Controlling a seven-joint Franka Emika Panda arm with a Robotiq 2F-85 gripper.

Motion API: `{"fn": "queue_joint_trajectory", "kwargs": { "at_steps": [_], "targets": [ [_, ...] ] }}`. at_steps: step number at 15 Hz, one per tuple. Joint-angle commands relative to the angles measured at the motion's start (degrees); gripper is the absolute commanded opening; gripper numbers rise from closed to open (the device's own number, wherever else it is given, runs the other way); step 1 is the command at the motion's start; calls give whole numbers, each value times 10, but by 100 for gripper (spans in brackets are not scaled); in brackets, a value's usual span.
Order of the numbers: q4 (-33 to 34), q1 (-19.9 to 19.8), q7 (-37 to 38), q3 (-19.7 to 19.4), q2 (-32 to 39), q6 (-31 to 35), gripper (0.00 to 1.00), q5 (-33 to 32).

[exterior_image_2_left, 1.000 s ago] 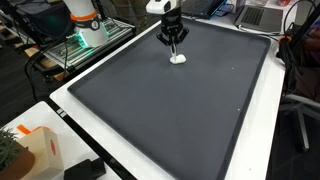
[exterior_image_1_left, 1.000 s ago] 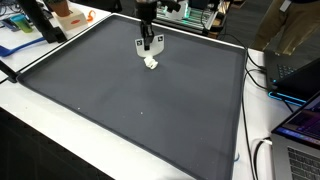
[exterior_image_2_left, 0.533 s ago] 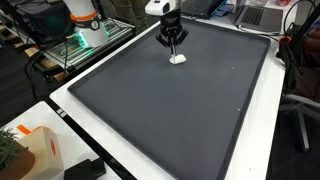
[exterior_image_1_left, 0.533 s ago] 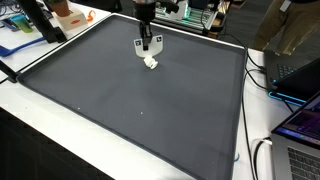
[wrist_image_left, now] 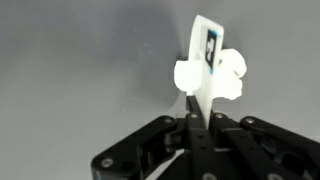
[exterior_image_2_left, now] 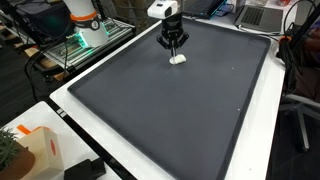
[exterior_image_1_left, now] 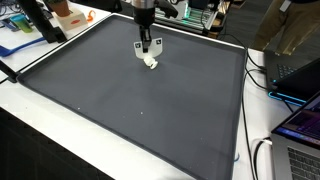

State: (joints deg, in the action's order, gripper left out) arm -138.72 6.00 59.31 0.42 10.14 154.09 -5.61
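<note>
— What does the gripper [wrist_image_left: 190, 118] have between its fingers?

— A thin white card [wrist_image_left: 207, 45] with a dark mark near its top edge. In the wrist view the two fingers are closed on the lower end of it, with only a small gap left between them, and the card stands straight out past the tips.

— And the card is alone?

— No. A white lump [wrist_image_left: 228, 78] bulges out on both sides of it, just beyond the fingertips. Whether the lump is fixed to the card or only pressed against it cannot be told.

— Where is all this on the table [exterior_image_2_left: 70, 97]?

— Over the far part of the big dark mat [exterior_image_1_left: 120, 100], towards its back edge. In both exterior views the arm comes straight down, the gripper [exterior_image_1_left: 149, 52] points at the mat, and the white lump [exterior_image_1_left: 150, 62] sits directly under the tips. In an exterior view it shows as a small pale spot [exterior_image_2_left: 178, 59] below the gripper [exterior_image_2_left: 174, 46].

— Does it rest on the mat or hang above it?

— Too small to tell; it is right at the surface or just off it.

— Anything close by?

— Nothing near. A laptop [exterior_image_1_left: 300, 135] lies well apart, off the mat's edge.
</note>
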Motion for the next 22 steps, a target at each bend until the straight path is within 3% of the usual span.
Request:
{"fn": "queue_joint_trajectory", "kwargs": {
  "at_steps": [1, 9, 13, 15, 18, 22],
  "targets": [
    [28, 14, 24, -18, 50, -33, 1, -19],
    [78, 15, 5, -17, 88, -147, 1, -11],
    [84, -9, -122, 17, 78, -161, 1, 73],
    [84, -10, -159, 15, 73, -157, 1, 101],
    [81, 11, -71, -30, 67, -145, 1, 35],
    [81, 6, -41, -25, 65, -130, 1, 60]
  ]
}}
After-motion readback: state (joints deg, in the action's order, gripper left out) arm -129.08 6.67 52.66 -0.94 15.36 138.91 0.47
